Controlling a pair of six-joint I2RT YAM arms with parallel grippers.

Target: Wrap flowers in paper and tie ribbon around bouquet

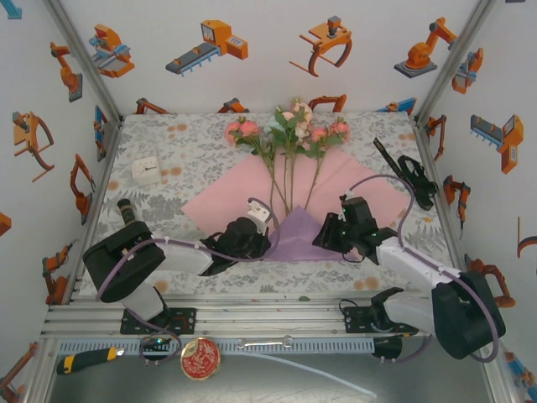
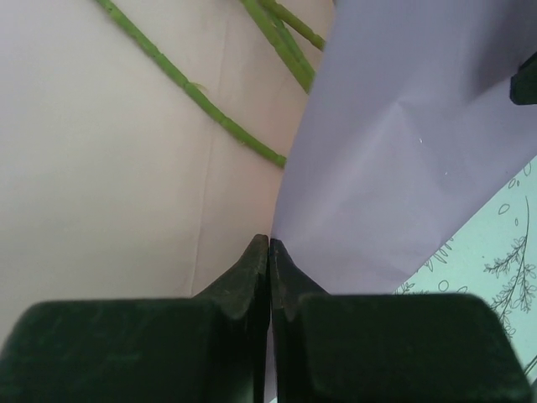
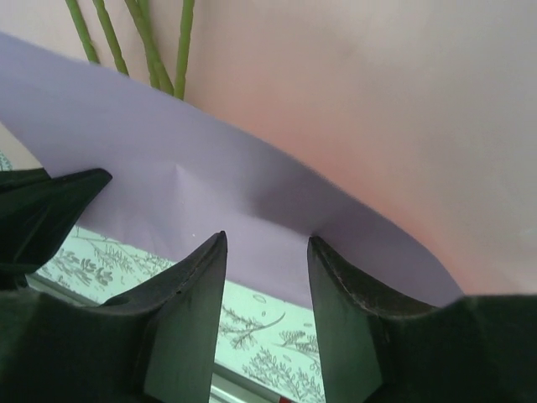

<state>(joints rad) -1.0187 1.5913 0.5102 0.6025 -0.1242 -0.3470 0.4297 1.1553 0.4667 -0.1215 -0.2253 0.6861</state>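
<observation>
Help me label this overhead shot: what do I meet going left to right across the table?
White clock → left gripper → folded lilac flap of the paper → right gripper → black ribbon.

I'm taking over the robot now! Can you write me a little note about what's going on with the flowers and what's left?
Left end effector: shut, seemingly pinching the paper at its folded lilac corner.
Right end effector: open at that corner's edge, holding nothing.
Flowers: lying on the paper's pink face, blooms at the far end.
Ribbon: on the table at the right, off the paper.
Done: near corner folded up over the stem ends.
Left: wrap the sides, tie the ribbon.
</observation>
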